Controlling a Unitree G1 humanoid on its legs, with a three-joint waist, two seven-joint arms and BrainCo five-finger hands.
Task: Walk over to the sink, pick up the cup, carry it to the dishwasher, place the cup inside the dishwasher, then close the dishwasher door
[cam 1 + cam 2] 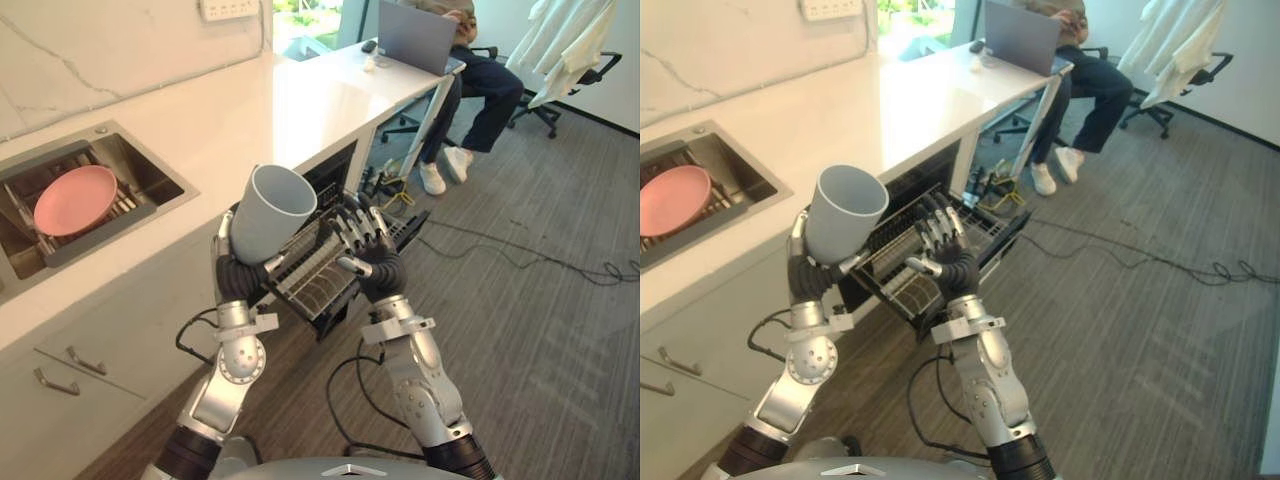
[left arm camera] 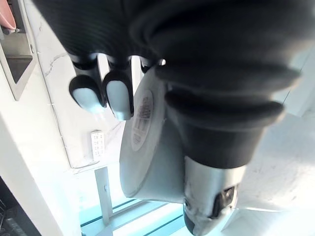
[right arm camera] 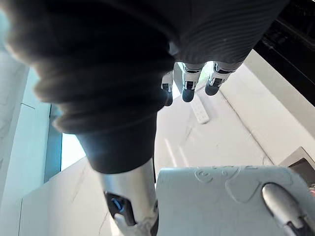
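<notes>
Left eye view: cup held mouth-up in left hand.

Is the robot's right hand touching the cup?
Apart. In the right eye view, the dishwasher rack shows through a gap between the open right hand and the cup, which the left hand grips.
</notes>
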